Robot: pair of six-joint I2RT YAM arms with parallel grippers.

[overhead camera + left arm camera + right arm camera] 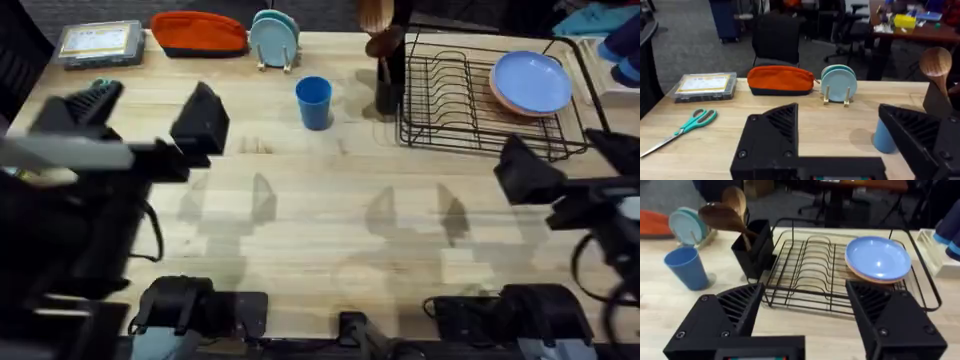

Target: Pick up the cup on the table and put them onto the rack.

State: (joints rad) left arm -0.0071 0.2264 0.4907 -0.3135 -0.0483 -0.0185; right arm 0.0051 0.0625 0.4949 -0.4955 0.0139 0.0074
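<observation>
Evidently unlabelled, the cup [313, 102] stands on the table [330, 230]; both claws spread, empty.

A light wooden table [330, 220] of pale planks is seen. Along its far edge are set a clear box [100, 43], an orange pouch [198, 32], a plate stand [274, 40], the blue cup [313, 102], a spoon holder [388, 75] and the black rack [480, 105]. Teal scissors [687, 125] are laid near the far left corner.

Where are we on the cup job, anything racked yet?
Nothing done: the blue cup stands upright on the table, left of the rack, which holds only plates. Nothing in hand: the left gripper and right gripper are open, apart from the cup. Pickup and placing remain.
</observation>
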